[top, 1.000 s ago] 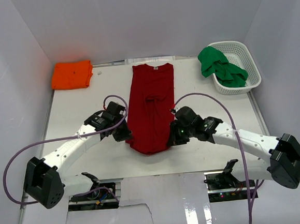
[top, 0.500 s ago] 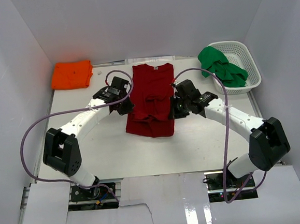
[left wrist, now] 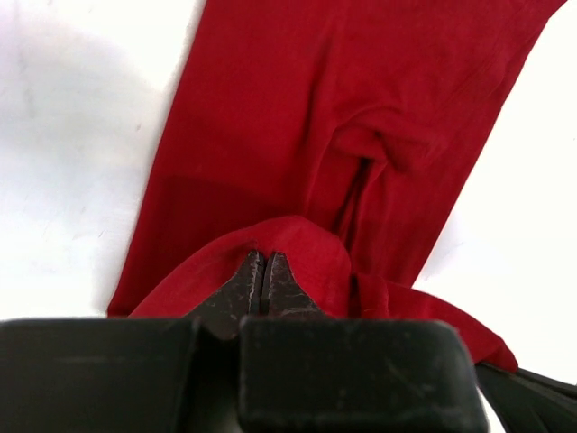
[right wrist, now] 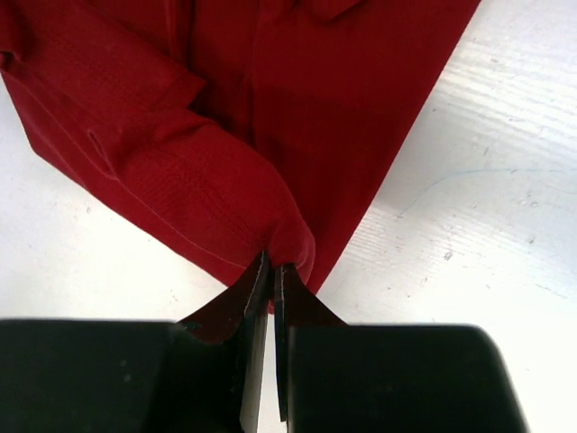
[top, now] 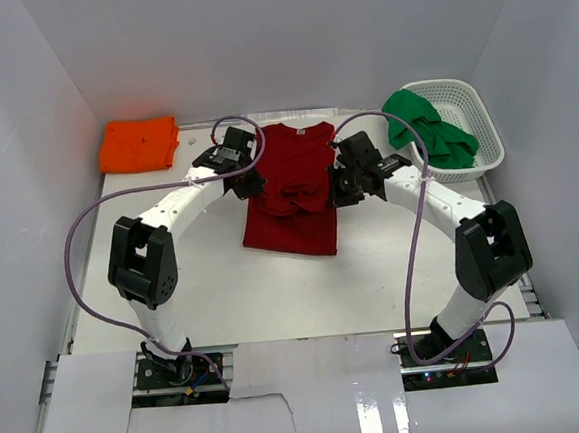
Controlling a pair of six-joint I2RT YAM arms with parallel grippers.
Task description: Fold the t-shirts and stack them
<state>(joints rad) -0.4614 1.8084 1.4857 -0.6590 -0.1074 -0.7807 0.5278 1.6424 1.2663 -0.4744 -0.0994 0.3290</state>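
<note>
Top external view: orange cloth t-shirt (top: 139,144) is folded, left gripper (left wrist: 263,271) and right gripper (right wrist: 273,275) pinch the half-folded dark red cloth t-shirt (top: 295,221), green cloth t-shirt (top: 428,130) waits.

On the white counter (top: 225,292) lies the dark red t-shirt (top: 295,221), with the folded orange t-shirt (top: 139,144) to its left and the basket (top: 485,121) to its right.
</note>
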